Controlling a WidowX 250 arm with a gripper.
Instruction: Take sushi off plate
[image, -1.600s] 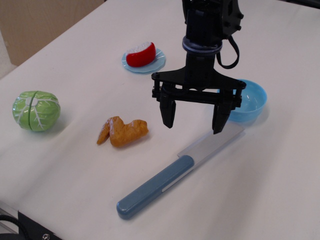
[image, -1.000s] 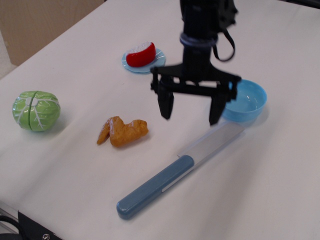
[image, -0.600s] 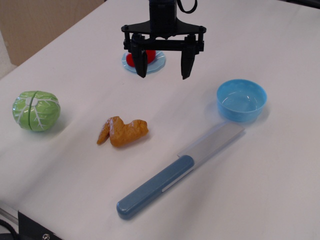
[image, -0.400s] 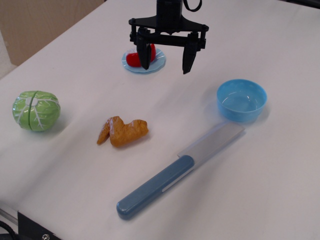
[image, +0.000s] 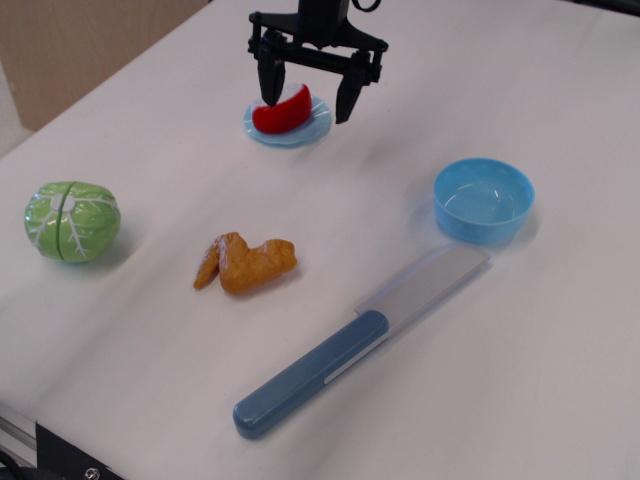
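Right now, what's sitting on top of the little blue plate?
The red and white sushi lies on the plate, with the open claw above it. The plate's middle is hidden under the sushi.

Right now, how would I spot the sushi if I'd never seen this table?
Look to the far side of the white table, under the open black claw. There a small pale blue plate holds the sushi. It is the only red-and-white piece; the cabbage is green and the chicken wing orange-brown.
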